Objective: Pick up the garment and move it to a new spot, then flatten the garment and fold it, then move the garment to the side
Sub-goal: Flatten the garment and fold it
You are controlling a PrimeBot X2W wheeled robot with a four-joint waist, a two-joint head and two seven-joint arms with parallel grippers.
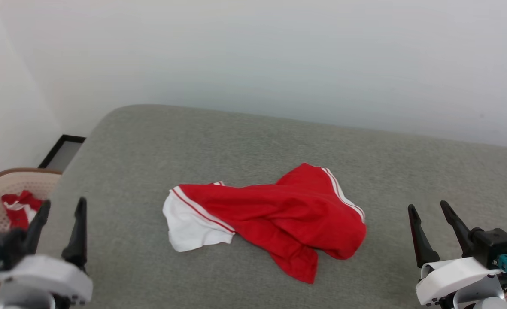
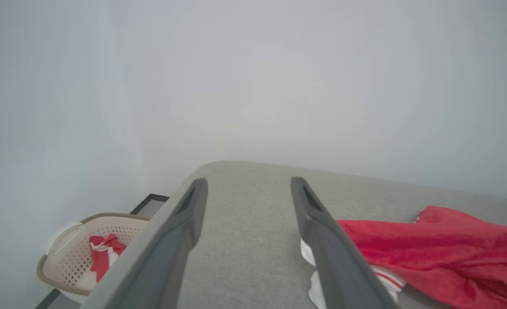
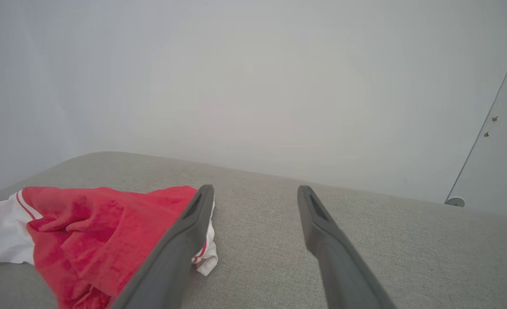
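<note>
The shirt [image 1: 274, 219] is seen crumpled at the middle of the grey cushion [image 1: 184, 141]. The left gripper [image 1: 63, 201] is held at the cushion's left edge and the right gripper [image 1: 427, 205] over its right part. Both jaws are spread wide and nothing is gripped. A basket [image 1: 4, 193] is set beside the cushion's left edge.

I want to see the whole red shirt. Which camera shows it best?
The head view: the whole garment lies crumpled on the grey surface, nothing in front. Each wrist view catches part of it, cut by the picture's edge.
</note>
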